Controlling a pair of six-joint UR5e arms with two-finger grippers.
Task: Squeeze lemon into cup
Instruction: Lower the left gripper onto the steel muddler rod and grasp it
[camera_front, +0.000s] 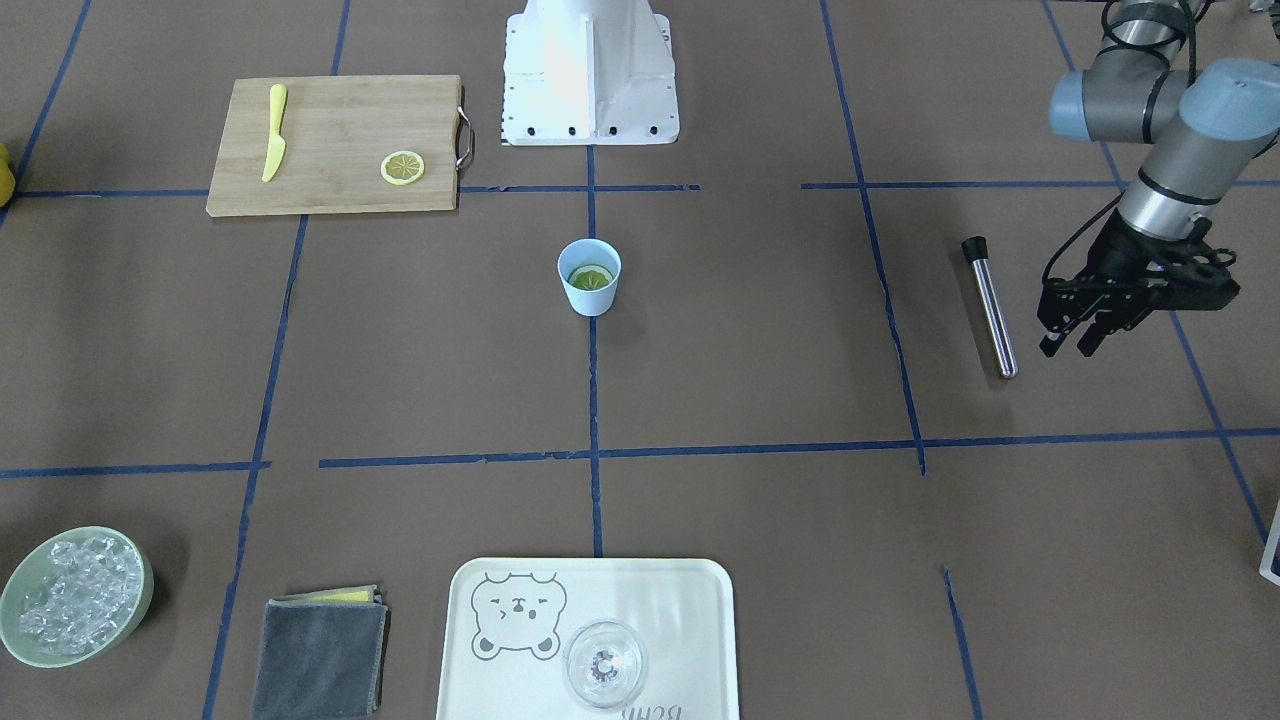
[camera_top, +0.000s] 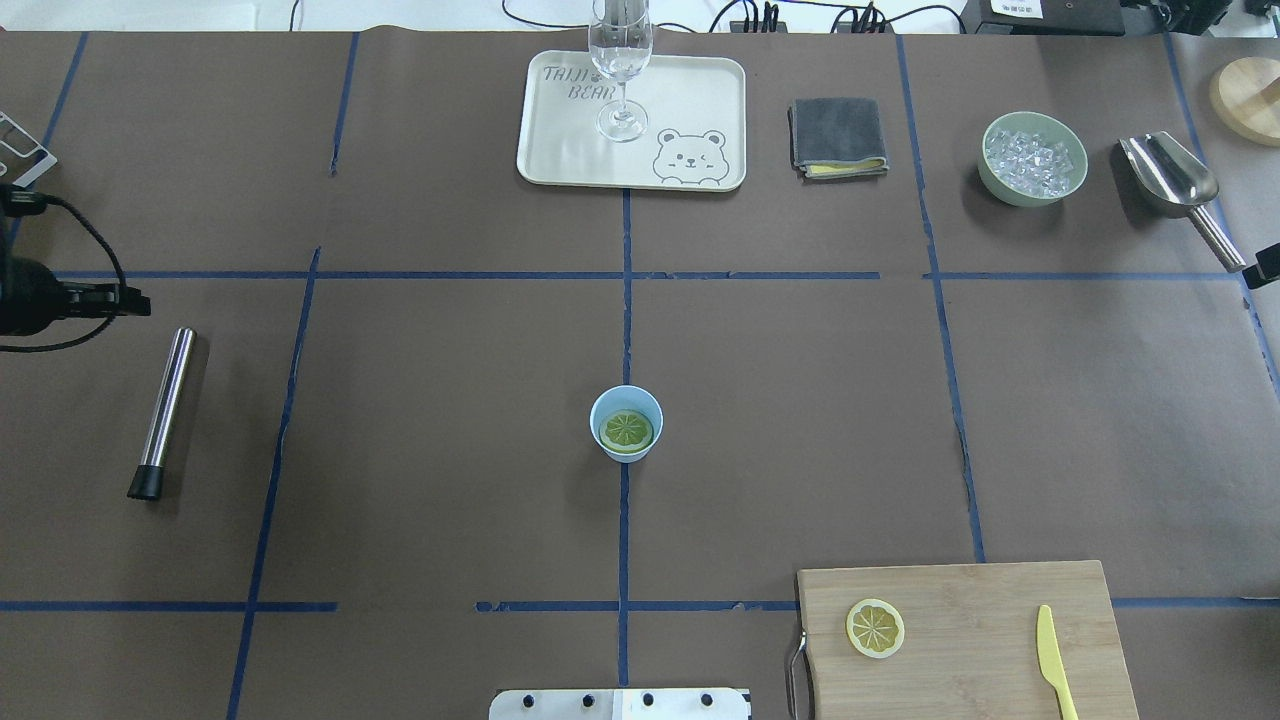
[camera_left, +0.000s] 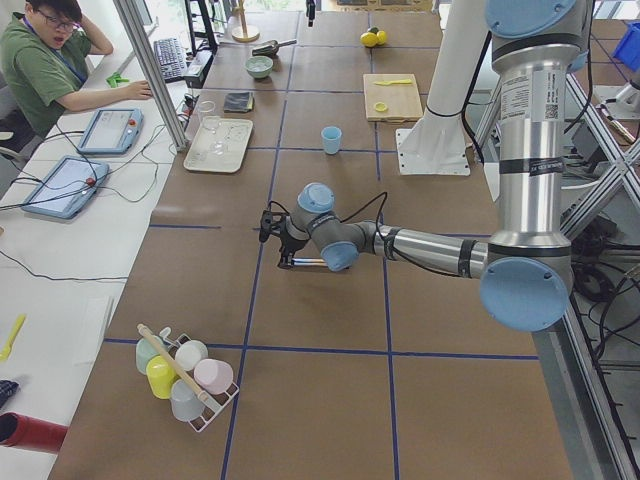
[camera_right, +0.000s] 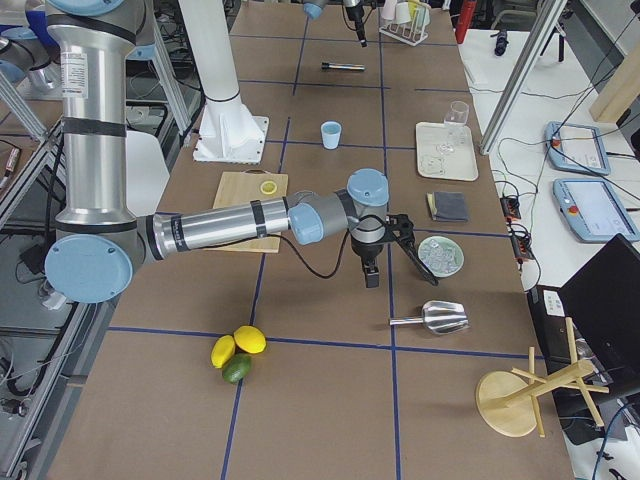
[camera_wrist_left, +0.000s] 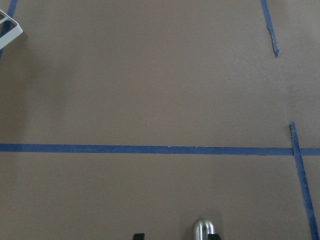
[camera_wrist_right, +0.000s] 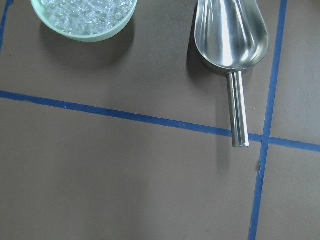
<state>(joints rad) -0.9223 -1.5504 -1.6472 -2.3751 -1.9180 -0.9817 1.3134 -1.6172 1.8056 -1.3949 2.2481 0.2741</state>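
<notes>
The light blue cup (camera_front: 590, 300) stands at the table's middle, also in the overhead view (camera_top: 603, 407). One lime slice (camera_front: 590, 277) lies flat inside it (camera_top: 626, 430). A lemon slice (camera_front: 402, 168) lies on the wooden cutting board (camera_top: 960, 640). My left gripper (camera_front: 1072, 342) is open and empty, low beside a metal muddler (camera_front: 990, 305), far from the cup. My right gripper (camera_right: 385, 245) hovers near the ice bowl and scoop. Only a sliver of it shows at the overhead view's right edge (camera_top: 1264, 264), so I cannot tell if it is open or shut.
A yellow plastic knife (camera_front: 273, 132) lies on the board. A tray (camera_top: 560, 150) holds a clear glass (camera_top: 620, 60). A grey cloth (camera_top: 837, 137), a green bowl of ice (camera_top: 1033, 160) and a metal scoop (camera_wrist_right: 232, 45) lie at the far side.
</notes>
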